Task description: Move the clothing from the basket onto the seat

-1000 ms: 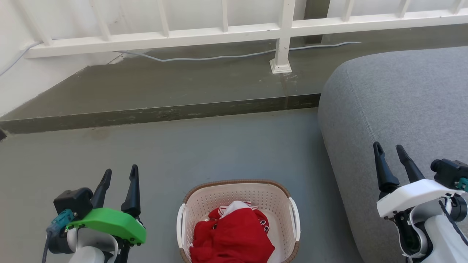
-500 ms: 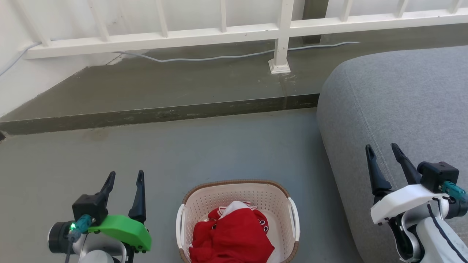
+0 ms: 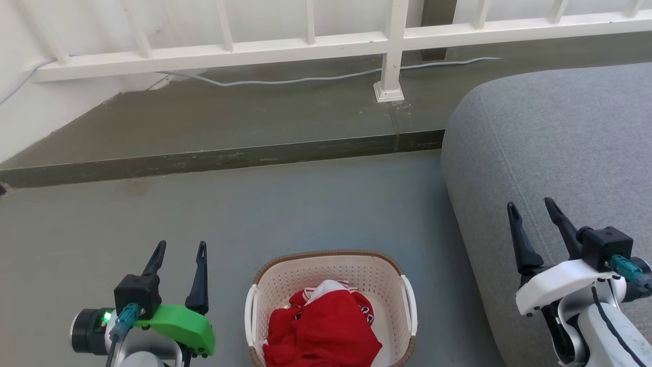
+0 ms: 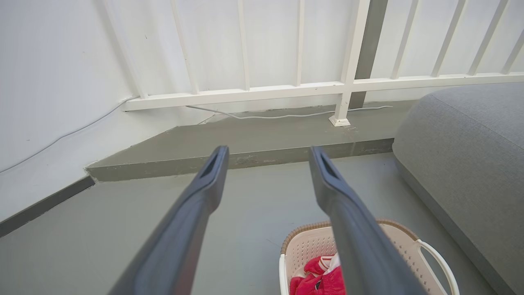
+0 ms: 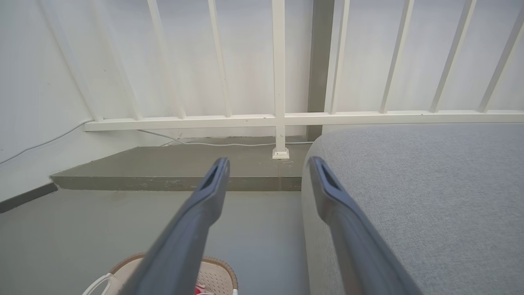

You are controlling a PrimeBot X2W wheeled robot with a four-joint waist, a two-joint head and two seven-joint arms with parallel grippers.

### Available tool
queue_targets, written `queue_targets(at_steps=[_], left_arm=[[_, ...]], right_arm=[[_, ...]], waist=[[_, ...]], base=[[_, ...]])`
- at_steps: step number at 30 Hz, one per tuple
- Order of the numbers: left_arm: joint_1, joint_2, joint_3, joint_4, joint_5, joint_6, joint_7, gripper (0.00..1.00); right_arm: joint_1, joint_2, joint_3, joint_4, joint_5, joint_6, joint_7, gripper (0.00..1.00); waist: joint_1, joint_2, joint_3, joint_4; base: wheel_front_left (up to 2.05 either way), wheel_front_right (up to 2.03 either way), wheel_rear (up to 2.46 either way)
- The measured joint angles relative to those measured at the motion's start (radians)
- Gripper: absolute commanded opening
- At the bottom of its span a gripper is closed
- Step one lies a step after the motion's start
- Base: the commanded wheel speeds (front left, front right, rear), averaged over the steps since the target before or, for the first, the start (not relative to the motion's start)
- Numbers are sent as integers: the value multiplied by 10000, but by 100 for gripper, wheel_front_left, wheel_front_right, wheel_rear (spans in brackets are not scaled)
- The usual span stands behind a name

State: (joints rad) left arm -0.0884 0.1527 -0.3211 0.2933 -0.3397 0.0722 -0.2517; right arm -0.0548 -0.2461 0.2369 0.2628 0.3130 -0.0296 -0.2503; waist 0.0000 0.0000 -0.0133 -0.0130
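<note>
Red clothing [image 3: 326, 331] with white trim, cream perforated basket [image 3: 316, 272] with brown rim, grey woven seat [image 3: 560, 127]

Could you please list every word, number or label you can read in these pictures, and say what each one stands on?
No text can be read.
The red clothing in the basket has small black-and-white marks along its right fold, too crumpled and small to read.
There is no legible text on the basket or the grey seat.

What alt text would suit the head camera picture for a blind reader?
Red clothing lies heaped in a cream basket on a grey floor, between the robot's open left gripper and open right gripper; a grey seat stands to the right.
</note>
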Motion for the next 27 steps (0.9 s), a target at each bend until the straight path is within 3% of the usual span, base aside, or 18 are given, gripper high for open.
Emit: queue_targets(at_steps=[27], left_arm=[[-386,-4,-102,104,21,-2,2,100]], right_arm=[[-386,117,-96,-217,-50,33,0,100]], waist=[[0,0,592,-70]], base=[[0,0,0]])
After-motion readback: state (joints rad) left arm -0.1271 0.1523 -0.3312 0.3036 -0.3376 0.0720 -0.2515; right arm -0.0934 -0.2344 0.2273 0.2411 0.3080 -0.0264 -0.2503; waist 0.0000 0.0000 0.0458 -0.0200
